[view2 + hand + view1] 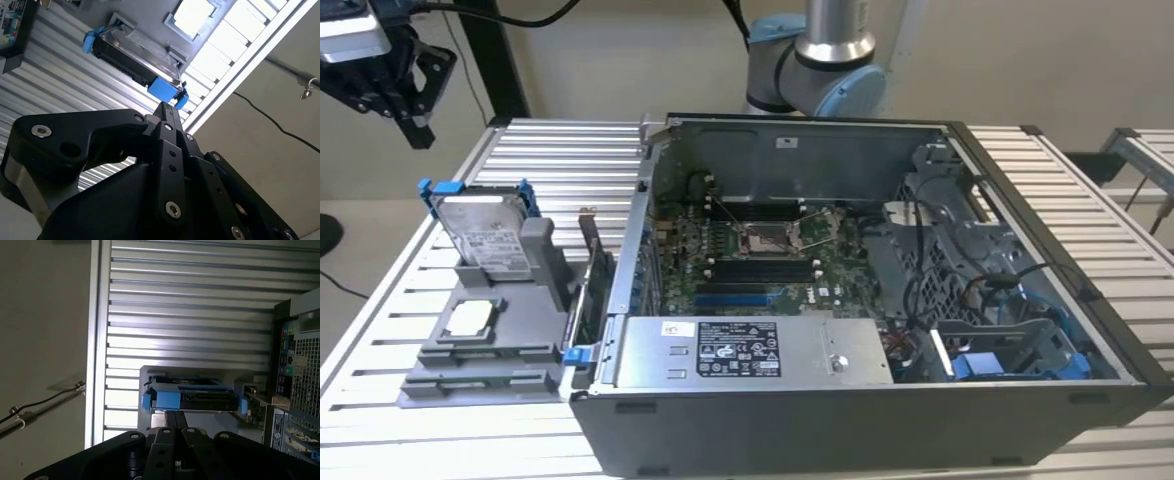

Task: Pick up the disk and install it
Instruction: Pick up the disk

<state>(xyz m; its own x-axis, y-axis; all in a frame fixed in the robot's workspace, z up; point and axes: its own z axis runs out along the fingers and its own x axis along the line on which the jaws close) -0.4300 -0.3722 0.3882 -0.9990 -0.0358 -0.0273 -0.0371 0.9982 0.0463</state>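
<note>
The disk (483, 232), a silver drive with a white label and a blue frame, stands on edge in a grey holder (520, 358) at the exterior view's left. My gripper (418, 128) hangs well above and behind it, touching nothing. In both wrist views the black fingers (168, 116) lie pressed together with nothing between them, and they point down towards the disk (131, 49) (192, 396) in its holder. The gripper (175, 416) is shut and empty.
An open computer case (1067, 270) lies on the slatted metal table (554, 150), with the motherboard (761, 250) showing inside. A grey power box (747, 350) sits at its front. A bay with blue clips (1007, 358) is at its right. A small silver chip (471, 313) rests on the holder.
</note>
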